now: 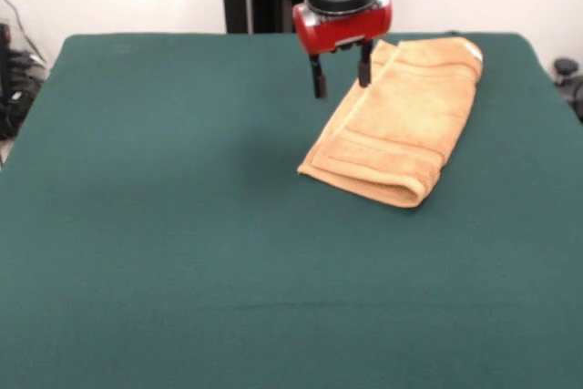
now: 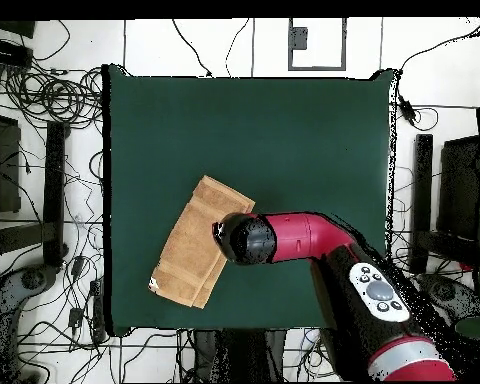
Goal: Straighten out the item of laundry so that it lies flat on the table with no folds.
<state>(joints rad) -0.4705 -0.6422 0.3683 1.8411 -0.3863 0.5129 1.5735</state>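
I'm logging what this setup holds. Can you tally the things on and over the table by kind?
Towel: 1, tan, folded
Table: 1, green
Gripper: 1, open, by the towel's edge
Total: 3
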